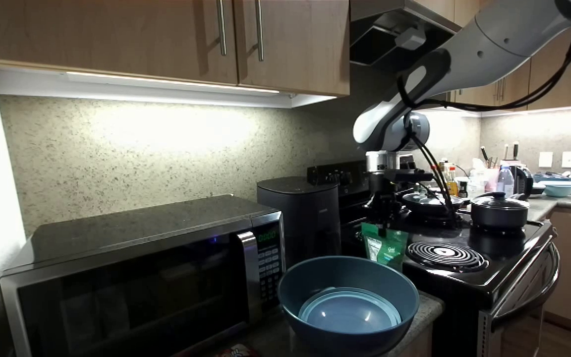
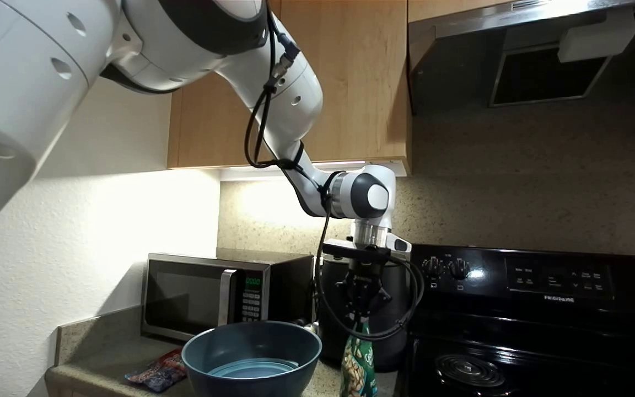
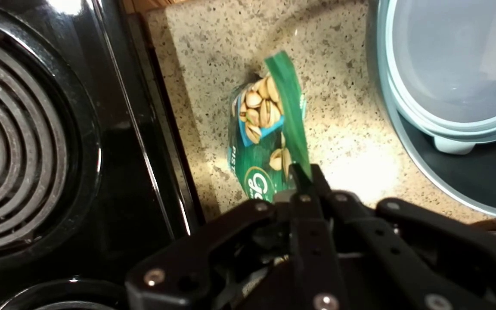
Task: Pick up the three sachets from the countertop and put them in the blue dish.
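Gripper clamped on top strip of green sachet, upright just beside the blue dish, outside it; base contact can't tell. Red-and-blue sachet lies on countertop, dish's opposite side. Round light-blue container inside dish.

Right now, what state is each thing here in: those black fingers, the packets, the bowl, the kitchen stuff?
Pistachio pouch: roughly upright; contact with the countertop unclear.
Fingers: closed on the pouch's top.
Dark blue bowl: upright, light-blue container inside.
Red packet: lying on the countertop beside the bowl.
Microwave: door shut, display lit.
Under-cabinet light: on.
Upper cabinet doors: shut.
Saucepan: covered.
Coil burner: uncovered, not glowing.
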{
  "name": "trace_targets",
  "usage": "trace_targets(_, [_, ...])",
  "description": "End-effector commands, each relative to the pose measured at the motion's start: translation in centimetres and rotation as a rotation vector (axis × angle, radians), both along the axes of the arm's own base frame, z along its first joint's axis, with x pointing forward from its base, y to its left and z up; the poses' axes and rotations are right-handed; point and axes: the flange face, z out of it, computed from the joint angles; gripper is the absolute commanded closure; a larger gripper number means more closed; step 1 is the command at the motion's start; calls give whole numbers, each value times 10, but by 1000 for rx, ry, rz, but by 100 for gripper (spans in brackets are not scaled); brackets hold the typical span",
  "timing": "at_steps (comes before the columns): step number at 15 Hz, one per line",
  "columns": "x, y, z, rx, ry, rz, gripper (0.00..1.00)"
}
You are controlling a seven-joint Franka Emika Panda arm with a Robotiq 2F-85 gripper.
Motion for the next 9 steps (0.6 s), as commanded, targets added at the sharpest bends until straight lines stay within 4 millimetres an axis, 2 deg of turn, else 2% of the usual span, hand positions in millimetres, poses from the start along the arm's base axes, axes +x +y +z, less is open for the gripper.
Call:
trace_targets(1, [0, 0, -3, 3, 5, 6, 68])
trace_targets(5, [0, 2, -13, -5, 27, 23, 42])
trace_targets(6, [0, 3, -15, -4, 32, 24, 46])
trace_targets(7, [0, 3, -17, -3, 35, 26, 79])
trace_targets(9, [1, 3, -21, 3, 40, 27, 75])
